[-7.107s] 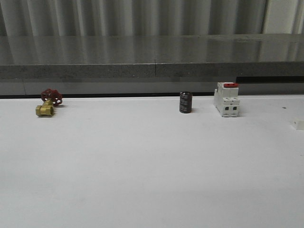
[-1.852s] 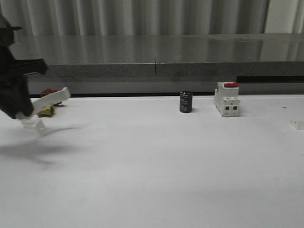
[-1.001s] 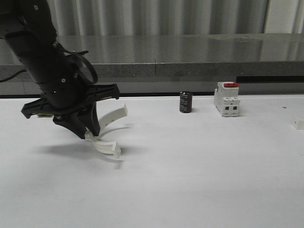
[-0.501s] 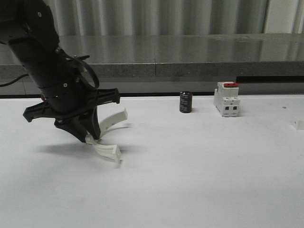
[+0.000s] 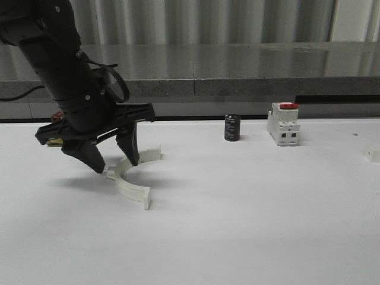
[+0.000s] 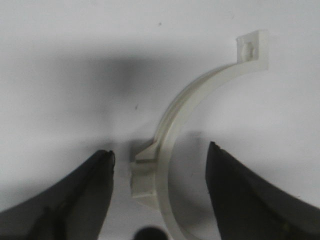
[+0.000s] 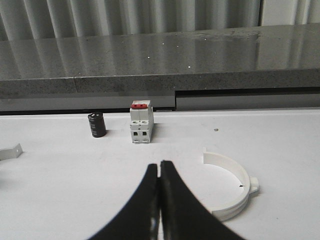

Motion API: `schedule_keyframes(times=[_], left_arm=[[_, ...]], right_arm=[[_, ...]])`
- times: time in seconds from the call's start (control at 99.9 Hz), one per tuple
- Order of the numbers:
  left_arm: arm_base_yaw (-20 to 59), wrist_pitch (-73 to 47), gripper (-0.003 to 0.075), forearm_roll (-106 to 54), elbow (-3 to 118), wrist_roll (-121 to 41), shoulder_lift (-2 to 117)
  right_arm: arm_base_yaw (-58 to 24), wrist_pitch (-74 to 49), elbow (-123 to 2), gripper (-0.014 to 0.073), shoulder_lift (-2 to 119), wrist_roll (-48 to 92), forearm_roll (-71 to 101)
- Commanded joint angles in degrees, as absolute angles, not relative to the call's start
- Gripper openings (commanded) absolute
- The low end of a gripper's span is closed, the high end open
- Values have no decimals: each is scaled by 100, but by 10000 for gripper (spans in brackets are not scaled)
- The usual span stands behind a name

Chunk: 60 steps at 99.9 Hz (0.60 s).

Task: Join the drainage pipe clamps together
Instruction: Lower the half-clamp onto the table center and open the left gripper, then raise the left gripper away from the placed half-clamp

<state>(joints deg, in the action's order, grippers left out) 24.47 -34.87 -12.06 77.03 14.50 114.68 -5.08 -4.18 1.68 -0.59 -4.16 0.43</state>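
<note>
Left tool [image 5: 113, 160]: your fingers are spread wide, one either side of the first half-ring [image 5: 133, 175], gripping nothing (the left wrist view shows clear table between each finger [image 6: 80, 195] and the plastic).
First half-ring: lying flat on the table [image 5: 249, 214], directly under your left tool, its open side facing the right arm; one end tab points to the far edge, the other to the near edge.
Right tool [image 7: 160, 200]: fingers pressed together, nothing between them.
Second half-ring [image 7: 232, 187]: flat on the table just beside your right tool, forward of it and toward the outer side, with the white breaker [image 7: 141, 122] farther off.
Relation that counts: each arm has its own half-ring close by, and the two pieces lie well apart.
My read: your right arm is the nearer one to the second piece, so it should fetch it.
</note>
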Motion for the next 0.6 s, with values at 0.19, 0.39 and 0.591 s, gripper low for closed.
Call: schedule_keyframes(times=[0.19, 0.39, 0.591], left_arm=[[2491, -3394, 462, -837, 7872, 1493, 10766], [2253, -2954, 462, -427, 7368, 1493, 9724], [1442, -2431, 462, -373, 6325, 1081, 8296]], right_arm=[[-479, 60, 51, -67, -169, -389, 40], [-479, 60, 51, -67, -169, -389, 40], [-479, 60, 51, -67, -169, -389, 40]])
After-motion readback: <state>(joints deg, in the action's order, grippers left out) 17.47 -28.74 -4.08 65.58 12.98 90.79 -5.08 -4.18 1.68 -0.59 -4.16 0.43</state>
